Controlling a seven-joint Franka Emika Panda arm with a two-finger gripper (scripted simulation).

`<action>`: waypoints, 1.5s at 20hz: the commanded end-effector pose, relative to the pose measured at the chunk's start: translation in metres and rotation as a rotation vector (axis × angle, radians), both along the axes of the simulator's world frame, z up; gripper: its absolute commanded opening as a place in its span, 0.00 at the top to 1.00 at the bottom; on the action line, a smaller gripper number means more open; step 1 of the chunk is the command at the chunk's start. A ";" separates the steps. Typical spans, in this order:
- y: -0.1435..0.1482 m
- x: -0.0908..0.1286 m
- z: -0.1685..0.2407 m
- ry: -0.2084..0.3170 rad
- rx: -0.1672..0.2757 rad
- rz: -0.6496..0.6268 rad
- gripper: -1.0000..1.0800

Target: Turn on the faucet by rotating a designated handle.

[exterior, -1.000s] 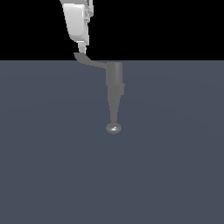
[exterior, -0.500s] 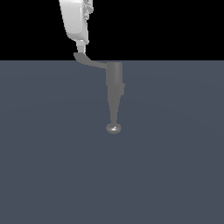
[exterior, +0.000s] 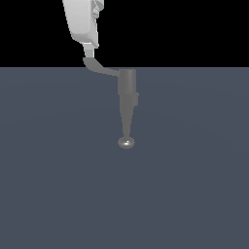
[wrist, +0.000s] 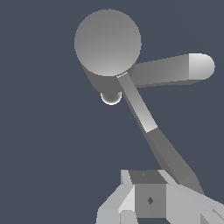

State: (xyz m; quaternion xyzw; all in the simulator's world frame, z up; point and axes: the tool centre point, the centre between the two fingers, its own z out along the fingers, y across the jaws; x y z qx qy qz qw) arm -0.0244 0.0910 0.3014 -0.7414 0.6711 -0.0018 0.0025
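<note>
The grey faucet (exterior: 127, 87) stands on the dark floor. Its tapering part runs straight down from the body and ends in a shiny knob (exterior: 126, 142). The handle (exterior: 99, 68) is a thin curved lever that sticks out from the body's top toward the exterior view's left. My white gripper (exterior: 88, 50) comes down from above, and its tip touches the handle's flared end. The fingers look shut together on nothing. In the wrist view the faucet's round top (wrist: 107, 41), the knob (wrist: 111, 97) and the handle (wrist: 151, 131) show. The handle's end passes beside my gripper (wrist: 146, 192).
A flat dark grey floor (exterior: 58, 185) stretches all around the faucet, with black background above it. In the wrist view a second grey bar with a pale end (wrist: 175, 70) sticks out sideways from the faucet body.
My gripper has shifted very slightly toward the exterior view's left. The handle has turned very slightly; the rest of the faucet shows no visible movement.
</note>
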 end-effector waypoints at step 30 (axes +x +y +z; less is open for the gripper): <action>-0.068 -0.069 0.000 0.002 -0.001 0.010 1.00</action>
